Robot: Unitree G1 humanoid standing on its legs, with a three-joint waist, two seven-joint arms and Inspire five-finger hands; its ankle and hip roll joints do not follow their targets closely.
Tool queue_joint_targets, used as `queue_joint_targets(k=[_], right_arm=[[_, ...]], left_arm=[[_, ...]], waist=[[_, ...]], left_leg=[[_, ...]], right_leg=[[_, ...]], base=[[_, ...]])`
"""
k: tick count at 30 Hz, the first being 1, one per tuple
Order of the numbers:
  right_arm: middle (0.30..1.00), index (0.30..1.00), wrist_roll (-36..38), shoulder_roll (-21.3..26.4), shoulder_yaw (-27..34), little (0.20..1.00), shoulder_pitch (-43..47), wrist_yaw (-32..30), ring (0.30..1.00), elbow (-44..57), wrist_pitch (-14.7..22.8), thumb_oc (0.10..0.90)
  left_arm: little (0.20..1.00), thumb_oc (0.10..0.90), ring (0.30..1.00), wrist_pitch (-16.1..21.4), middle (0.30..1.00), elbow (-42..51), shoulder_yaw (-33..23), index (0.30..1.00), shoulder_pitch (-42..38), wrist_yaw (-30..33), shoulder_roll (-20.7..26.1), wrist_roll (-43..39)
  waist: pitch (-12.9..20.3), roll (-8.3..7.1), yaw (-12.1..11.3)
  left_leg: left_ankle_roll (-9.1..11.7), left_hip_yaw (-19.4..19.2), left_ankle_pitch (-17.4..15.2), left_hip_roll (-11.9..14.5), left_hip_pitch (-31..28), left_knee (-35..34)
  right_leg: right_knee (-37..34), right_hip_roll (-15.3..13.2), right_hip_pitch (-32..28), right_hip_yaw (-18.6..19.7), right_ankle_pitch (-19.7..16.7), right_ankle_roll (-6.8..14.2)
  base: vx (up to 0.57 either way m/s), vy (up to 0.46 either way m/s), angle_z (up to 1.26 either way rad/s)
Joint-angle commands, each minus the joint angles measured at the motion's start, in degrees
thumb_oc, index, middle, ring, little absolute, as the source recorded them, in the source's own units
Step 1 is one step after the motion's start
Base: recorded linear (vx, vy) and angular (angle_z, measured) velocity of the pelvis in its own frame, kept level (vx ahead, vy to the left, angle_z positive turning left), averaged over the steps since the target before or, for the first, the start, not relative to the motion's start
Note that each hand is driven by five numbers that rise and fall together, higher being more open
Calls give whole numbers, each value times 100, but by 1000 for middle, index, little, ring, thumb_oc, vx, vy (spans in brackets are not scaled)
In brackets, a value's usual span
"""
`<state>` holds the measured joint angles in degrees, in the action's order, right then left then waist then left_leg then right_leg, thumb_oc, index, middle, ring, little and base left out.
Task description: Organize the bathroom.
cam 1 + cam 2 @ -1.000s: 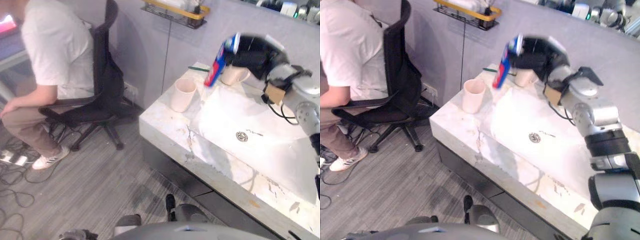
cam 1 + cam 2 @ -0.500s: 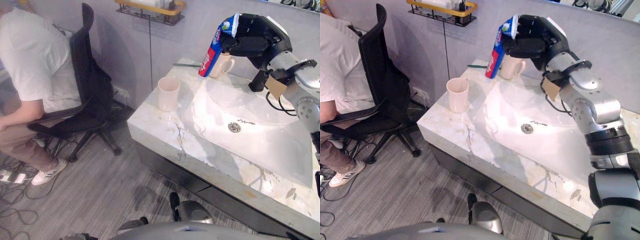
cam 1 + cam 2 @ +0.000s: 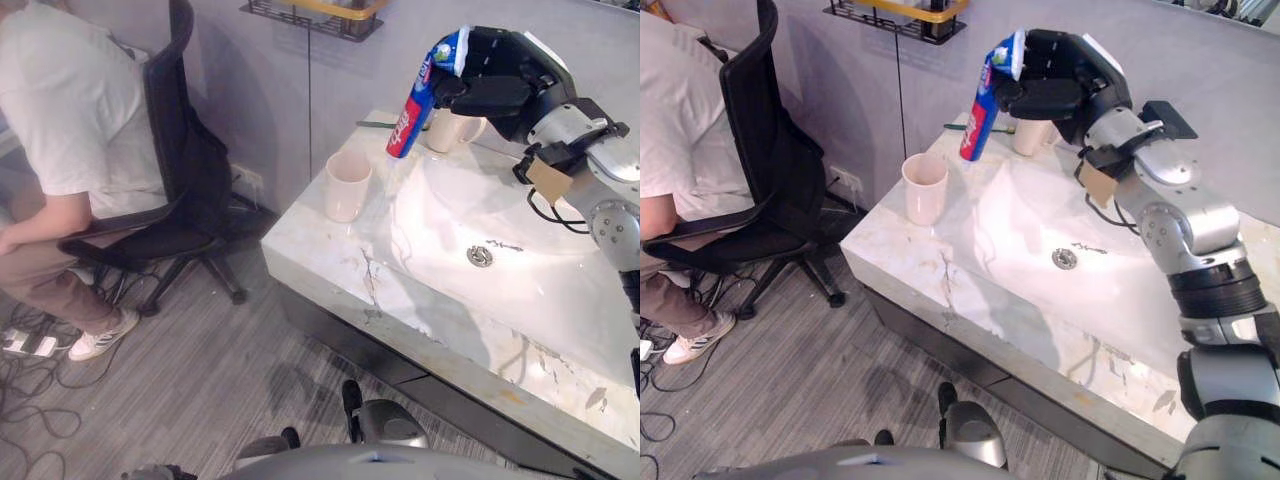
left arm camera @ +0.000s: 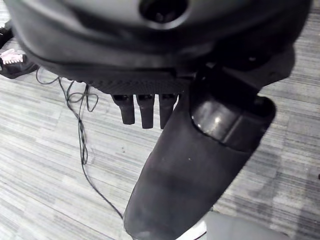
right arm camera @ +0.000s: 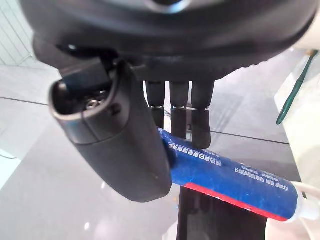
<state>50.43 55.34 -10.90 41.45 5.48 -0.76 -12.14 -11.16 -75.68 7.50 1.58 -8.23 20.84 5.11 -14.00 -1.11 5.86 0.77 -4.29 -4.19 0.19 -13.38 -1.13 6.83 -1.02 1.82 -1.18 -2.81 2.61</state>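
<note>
The right hand [image 3: 1065, 75] is held up above the back left corner of the marble counter [image 3: 330, 250], its fingers and thumb pinching the flat end of a blue and red toothpaste tube [image 3: 985, 100] that hangs tilted, cap end down, over the rim of the white sink [image 3: 520, 270]. The right wrist view shows the tube [image 5: 225, 177] squeezed between the thumb and fingers [image 5: 200, 125], and a green toothbrush [image 5: 295, 90] lying on the counter. A smooth pink cup [image 3: 347, 186] stands upright on the counter's left corner, and a pale mug [image 3: 452, 130] at the back. The left hand [image 4: 190, 170] hangs over the grey wood-grain floor [image 4: 45, 185], fingers relaxed and holding nothing. A person [image 3: 70, 130] sits on a black mesh chair [image 3: 190, 170].
</note>
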Motion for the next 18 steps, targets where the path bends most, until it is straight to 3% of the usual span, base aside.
queue_joint_targets(k=[1,10,18], right_arm=[[300,300,290,-236,443,300,1108,-314,300,412,496,400],[300,300,517,-785,192,300,1219,-419,300,865,361,400],[300,300,95,-978,153,300,1257,-479,300,1121,316,400]], left_arm=[[900,800,900,-123,900,-272,261,900,274,17,481,282],[900,800,900,-106,900,-267,387,900,290,28,407,376],[900,800,900,-142,900,-262,419,900,278,34,359,437]], waist=[[491,-430,-197],[496,-438,-276],[546,-449,-284]], left_leg=[[-163,-18,-622,-66,316,838],[-165,13,-623,-63,302,847],[-166,29,-653,-75,294,852]], right_leg=[[224,-887,603,147,-289,846],[259,-891,624,109,-285,843],[261,-880,654,112,-273,849]], base=[[0,0,0],[0,0,0],[2,-1,0]])
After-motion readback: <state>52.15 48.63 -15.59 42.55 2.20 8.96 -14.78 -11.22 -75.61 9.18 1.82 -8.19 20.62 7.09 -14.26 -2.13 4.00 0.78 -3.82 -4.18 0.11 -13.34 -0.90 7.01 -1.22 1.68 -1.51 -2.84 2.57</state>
